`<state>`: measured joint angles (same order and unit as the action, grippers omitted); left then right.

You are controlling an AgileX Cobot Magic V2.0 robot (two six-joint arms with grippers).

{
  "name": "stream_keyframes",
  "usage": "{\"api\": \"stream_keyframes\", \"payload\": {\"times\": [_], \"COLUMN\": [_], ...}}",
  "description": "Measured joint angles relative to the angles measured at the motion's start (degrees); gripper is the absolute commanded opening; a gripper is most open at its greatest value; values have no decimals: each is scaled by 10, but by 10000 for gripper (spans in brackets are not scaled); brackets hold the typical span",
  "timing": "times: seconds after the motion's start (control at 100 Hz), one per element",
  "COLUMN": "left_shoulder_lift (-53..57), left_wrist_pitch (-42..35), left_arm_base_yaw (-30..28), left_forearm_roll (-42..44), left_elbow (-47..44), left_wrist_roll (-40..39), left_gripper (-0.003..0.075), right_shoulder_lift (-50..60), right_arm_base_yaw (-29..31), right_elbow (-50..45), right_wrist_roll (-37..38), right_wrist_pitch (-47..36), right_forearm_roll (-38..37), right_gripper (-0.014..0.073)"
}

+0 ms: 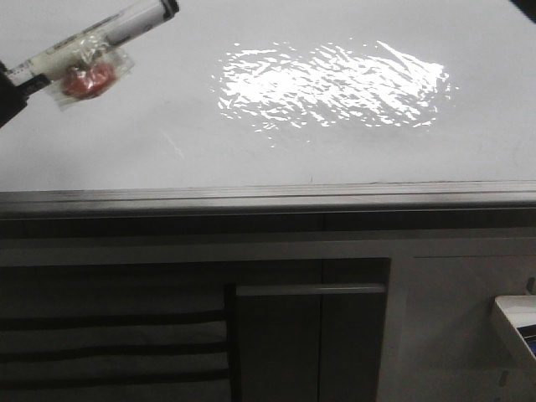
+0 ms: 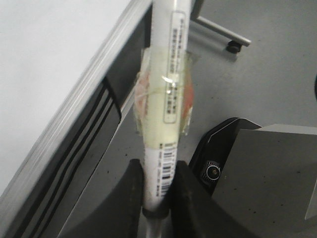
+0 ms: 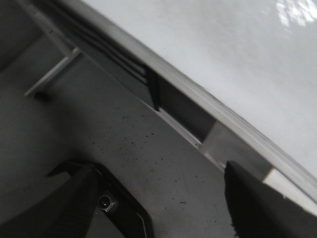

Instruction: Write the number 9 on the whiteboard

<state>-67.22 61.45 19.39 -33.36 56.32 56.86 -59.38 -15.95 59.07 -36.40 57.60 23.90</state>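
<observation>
Clamping a white marker (image 2: pixel 166 99) between its two dark fingers (image 2: pixel 131 198), the left gripper (image 2: pixel 157 191) holds the barrel near its lower end, so that most of the pen stands out past the fingertips. A wad of clear tape with something orange-red under it (image 2: pixel 185 96) is wrapped round the middle of the barrel, and a printed label with a barcode runs along its length. In the front view the same marker (image 1: pixel 92 38) slants in from the upper left corner, dark cap uppermost, the taped red lump (image 1: pixel 88 79) hanging just beneath it; it lies over the whiteboard (image 1: pixel 268 159), but whether the tip touches the surface cannot be told.

The right gripper (image 3: pixel 163 203) has its fingers spread well apart with nothing between them; one dark finger (image 3: pixel 257 203) shows on either side of its wrist view, over a speckled grey floor (image 3: pixel 124 148).

The whiteboard fills the upper half of the front view, glossy, with a bright patch of glare (image 1: pixel 331 84) to the right of centre and a grey metal rail (image 1: pixel 268 197) along its lower edge. No drawn 9 can be made out on it. Below the rail sit dark cabinet panels (image 1: pixel 276 343).
</observation>
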Motion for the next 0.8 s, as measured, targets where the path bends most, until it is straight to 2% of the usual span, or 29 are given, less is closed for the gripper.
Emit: {"api": "stream_keyframes", "payload": {"times": [0.26, 0.42, 0.5, 0.8], "left_shoulder_lift": [0, 0, 0, 0], "left_wrist_pitch": [-4, -12, -15, -26], "left_arm_base_yaw": [103, 156, 166, 169], "left_forearm_roll": [0, 3, 3, 10], "left_elbow": [2, 17, 22, 23], "left_wrist_roll": [26, 28, 30, 30], "left_gripper": [-20, -20, -20, -20], "right_shoulder_lift": [-107, -149, -159, -165], "right_arm_base_yaw": [-102, -143, -152, -157], "right_elbow": [87, 102, 102, 102], "right_wrist_roll": [-126, -198, -216, -231], "right_wrist_pitch": [33, 36, 36, 26], "right_forearm_roll": [57, 117, 133, 152], "right_gripper": [462, 359, 329, 329]}}
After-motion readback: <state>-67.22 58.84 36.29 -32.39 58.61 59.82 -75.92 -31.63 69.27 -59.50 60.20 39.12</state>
